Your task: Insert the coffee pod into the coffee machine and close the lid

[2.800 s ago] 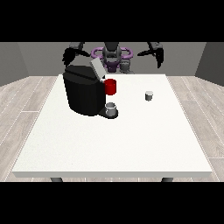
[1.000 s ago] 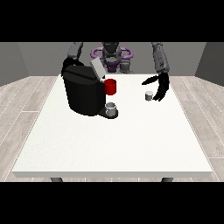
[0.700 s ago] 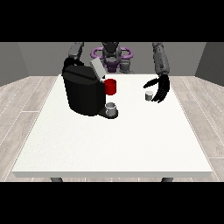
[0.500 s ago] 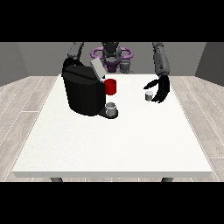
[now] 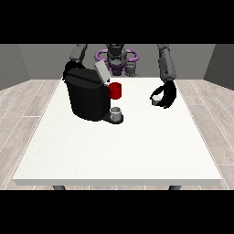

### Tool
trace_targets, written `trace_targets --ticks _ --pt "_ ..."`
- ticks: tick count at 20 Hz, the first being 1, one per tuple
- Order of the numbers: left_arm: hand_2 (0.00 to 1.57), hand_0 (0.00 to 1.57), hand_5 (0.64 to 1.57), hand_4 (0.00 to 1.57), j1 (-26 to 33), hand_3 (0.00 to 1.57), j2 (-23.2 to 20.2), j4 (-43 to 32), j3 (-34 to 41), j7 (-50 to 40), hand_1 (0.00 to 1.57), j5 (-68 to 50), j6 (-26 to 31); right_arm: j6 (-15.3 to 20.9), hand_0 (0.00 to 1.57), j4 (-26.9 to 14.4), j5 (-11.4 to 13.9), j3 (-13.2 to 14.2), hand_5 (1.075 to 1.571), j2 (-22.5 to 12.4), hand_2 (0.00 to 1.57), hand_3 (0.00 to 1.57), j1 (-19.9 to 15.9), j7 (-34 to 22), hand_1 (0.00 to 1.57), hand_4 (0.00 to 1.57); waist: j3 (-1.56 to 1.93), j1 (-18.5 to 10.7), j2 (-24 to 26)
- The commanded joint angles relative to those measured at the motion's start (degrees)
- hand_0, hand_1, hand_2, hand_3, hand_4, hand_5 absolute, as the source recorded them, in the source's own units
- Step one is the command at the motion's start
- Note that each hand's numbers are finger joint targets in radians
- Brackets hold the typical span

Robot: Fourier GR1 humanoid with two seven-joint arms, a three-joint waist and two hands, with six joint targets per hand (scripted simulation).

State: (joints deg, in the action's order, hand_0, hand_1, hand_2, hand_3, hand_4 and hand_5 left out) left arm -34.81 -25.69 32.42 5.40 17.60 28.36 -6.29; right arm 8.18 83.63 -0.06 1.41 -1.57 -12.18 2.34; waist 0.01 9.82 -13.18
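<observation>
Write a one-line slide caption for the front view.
Robot hand at the view's right curls around the coffee pod on the white table, beside the black coffee machine with its lid raised.

A black coffee machine (image 5: 89,97) with its lid (image 5: 101,71) raised is seen on a white surface (image 5: 119,146). A small pale coffee pod (image 5: 156,100) is enclosed by the curled fingers of the hand at the view's right (image 5: 167,95).

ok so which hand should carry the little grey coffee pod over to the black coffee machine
The robot's left, the hand at the view's right. Its fingers already curl around the small grey coffee pod. The other hand sits behind the black coffee machine, mostly hidden, far from the pod. The machine's grey lid stands open.
</observation>
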Motion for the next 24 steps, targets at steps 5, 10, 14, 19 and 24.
trace_targets --ticks 5,10,14,19,24 --pt "1.05 0.97 1.571 0.32 -0.26 0.79 -3.47 -4.16 -1.53 4.17 0.97 4.66 -1.48 -0.15 0.00 1.87 -0.38 0.28 1.571 -0.61 0.00 0.00 -0.60 -1.61 0.00 0.41 -0.04 0.21 -1.77" --pt "1.40 1.27 1.571 0.51 -2.13 1.36 -0.82 -3.61 -2.22 3.76 1.27 5.93 -2.34 0.83 0.00 0.31 -1.66 1.49 1.571 0.26 0.00 0.00 -1.03 -2.89 0.00 0.43 -0.03 -0.49 1.19" --pt "1.47 1.48 1.571 0.63 -5.54 1.41 -1.68 -1.41 -2.23 6.22 1.48 4.46 3.74 0.59 0.00 -1.77 -1.15 0.43 1.571 0.98 0.00 0.00 0.53 -1.78 0.00 0.50 -0.01 -0.40 3.17" --pt "1.38 1.32 1.571 0.58 -9.63 1.35 -2.63 1.03 -2.80 4.39 1.32 4.56 9.67 0.16 0.00 -6.24 -1.13 1.71 1.571 0.06 0.00 0.00 -0.68 0.72 0.00 0.51 0.01 -2.02 4.71" --pt "1.32 1.23 1.571 0.57 -12.97 1.29 -0.98 3.49 -3.09 2.47 1.23 4.96 10.69 -2.03 0.00 -7.86 -3.16 2.63 1.571 -1.63 0.00 0.00 -2.33 1.30 0.00 0.49 0.01 -1.19 5.37"
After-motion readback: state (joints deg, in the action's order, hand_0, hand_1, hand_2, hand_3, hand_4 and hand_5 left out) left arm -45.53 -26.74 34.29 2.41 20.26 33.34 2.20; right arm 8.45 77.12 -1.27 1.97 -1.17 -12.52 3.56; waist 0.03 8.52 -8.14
